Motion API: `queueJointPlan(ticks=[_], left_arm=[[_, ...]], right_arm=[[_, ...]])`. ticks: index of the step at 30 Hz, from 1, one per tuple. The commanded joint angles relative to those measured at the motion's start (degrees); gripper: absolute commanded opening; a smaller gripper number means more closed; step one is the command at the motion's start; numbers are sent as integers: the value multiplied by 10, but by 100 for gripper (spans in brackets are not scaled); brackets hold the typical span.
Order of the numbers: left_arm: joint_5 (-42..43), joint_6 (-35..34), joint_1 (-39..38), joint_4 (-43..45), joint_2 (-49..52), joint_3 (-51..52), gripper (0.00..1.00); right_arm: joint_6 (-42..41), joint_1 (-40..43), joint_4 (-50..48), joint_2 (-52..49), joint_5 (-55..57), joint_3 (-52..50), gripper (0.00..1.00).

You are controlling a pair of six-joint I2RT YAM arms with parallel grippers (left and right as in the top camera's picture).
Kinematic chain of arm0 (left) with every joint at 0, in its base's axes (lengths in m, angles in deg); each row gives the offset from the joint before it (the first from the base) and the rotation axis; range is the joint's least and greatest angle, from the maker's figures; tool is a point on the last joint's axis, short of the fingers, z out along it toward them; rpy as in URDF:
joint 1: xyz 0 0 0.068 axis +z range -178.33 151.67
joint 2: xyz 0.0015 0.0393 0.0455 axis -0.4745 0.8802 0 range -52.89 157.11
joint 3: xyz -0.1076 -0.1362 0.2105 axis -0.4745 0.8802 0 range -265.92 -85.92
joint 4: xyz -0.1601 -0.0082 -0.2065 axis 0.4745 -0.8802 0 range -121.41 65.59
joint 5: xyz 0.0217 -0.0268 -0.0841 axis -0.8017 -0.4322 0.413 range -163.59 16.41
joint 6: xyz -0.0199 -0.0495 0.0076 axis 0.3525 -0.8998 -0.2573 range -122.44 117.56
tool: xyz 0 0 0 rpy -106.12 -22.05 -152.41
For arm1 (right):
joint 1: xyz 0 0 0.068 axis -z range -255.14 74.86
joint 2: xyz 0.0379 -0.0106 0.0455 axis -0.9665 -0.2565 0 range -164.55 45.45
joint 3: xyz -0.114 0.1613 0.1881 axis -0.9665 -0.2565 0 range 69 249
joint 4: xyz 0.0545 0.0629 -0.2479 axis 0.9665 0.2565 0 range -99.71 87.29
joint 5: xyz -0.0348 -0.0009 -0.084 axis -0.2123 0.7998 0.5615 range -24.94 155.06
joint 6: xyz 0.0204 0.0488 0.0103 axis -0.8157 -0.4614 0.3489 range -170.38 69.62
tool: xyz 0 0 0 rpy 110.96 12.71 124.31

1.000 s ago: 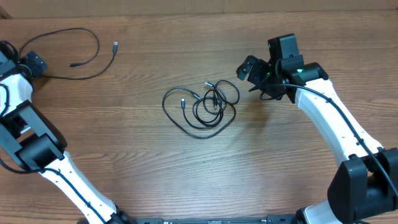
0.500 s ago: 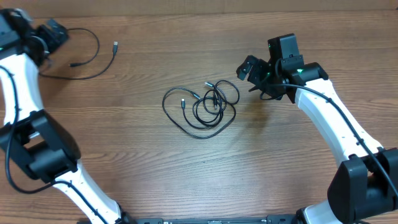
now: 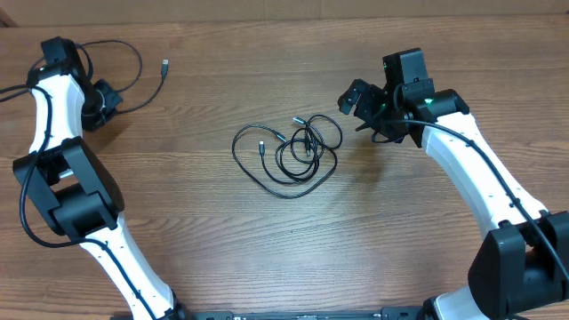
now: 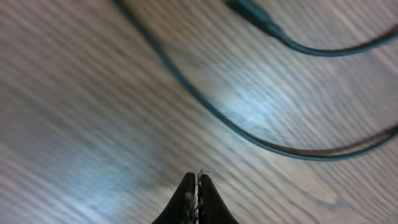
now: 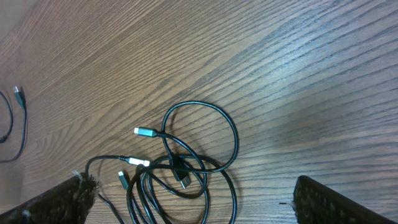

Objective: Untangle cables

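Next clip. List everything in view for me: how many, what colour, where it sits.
tangled cables: one heap, number of cords unclear, black with silvery plug tips, middle of the table
loose cable: one, black, far-left corner, apart from the heap
table: one, brown wood grain, under everything
left gripper: one, black, shut on nothing, by the loose cable
right gripper: one, black, open, right of the heap, not touching it

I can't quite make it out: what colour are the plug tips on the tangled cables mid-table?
Silvery plug tips on black cables; clearest in the right wrist view.
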Motion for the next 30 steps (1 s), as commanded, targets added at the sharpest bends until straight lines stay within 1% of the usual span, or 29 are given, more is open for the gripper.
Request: queueJointPlan(ticks=[1,11,22,30], left_arm=[[-41,-6,2,-1,3,7,4],[-44,-10,2,54,7,75,4],[-43,-10,2,95,38,77,4],[-43,-9,2,152,121,77,4]], right_arm=[[3,1,-2,0,6,-3,100],[3,1,-2,0,5,-3,100],[3,1,-2,0,5,-3,100],[3,1,-2,0,5,-3,100]])
